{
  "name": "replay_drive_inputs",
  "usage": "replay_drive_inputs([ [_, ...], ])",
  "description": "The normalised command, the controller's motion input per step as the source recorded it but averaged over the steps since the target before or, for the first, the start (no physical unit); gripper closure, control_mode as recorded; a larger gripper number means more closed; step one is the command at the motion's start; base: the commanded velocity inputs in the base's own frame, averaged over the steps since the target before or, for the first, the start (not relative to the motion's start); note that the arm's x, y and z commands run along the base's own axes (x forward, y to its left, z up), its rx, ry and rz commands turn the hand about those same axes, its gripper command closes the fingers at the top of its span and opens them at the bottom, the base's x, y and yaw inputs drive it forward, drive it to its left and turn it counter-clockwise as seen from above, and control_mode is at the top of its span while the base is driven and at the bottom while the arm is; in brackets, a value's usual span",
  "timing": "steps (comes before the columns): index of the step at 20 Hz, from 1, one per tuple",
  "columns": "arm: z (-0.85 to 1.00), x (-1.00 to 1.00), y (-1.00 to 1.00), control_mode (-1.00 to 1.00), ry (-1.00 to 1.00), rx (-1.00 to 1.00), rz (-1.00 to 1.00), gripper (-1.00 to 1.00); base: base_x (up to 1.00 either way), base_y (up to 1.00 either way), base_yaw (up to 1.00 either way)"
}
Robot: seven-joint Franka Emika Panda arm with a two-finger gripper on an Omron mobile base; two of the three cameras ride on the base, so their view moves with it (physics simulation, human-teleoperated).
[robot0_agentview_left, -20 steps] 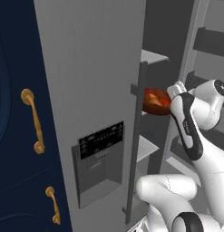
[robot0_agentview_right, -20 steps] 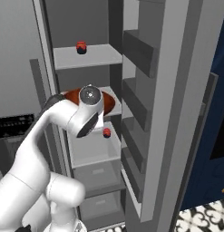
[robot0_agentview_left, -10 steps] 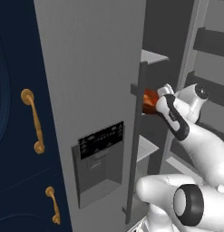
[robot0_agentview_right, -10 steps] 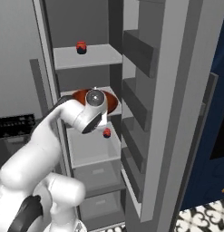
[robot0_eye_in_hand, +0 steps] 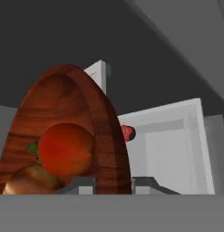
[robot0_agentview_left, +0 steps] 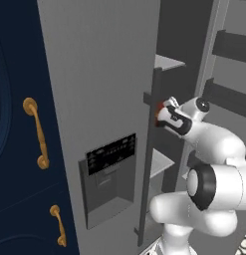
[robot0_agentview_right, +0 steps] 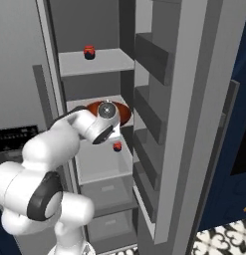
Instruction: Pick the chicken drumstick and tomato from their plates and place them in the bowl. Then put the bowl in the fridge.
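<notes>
At the far left hangs a navy cabinet with brass handles; next to it the fridge stands open. Inside, the bowl sits at the middle shelf, with the tomato and chicken drumstick lying together in its hollow. The claw is clamped on the bowl's near rim. To finish well, I would lower the bowl until it rests flat and fully on the shelf, then part the fingers and draw straight back, clear of the door shelves at right.
</notes>
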Motion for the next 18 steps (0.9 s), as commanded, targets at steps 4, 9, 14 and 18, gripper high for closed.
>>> replay_drive_inputs([
  [4, -0.15, 0.51, 0.00, -1.00, 0.00, -0.01, 0.00, 1.00, 0.00, 0.00, 0.00],
  [9, -0.19, 0.55, 0.00, -1.00, 0.00, -0.01, 0.00, 1.00, 0.00, 0.00, 0.00],
  [14, -0.24, 0.51, 0.00, -1.00, 0.00, 0.00, 0.00, 1.00, 0.00, 0.00, 0.00],
  [18, -0.11, 0.26, 0.10, -1.00, -0.01, -0.01, 0.00, -1.00, 0.00, 0.00, 0.00],
])
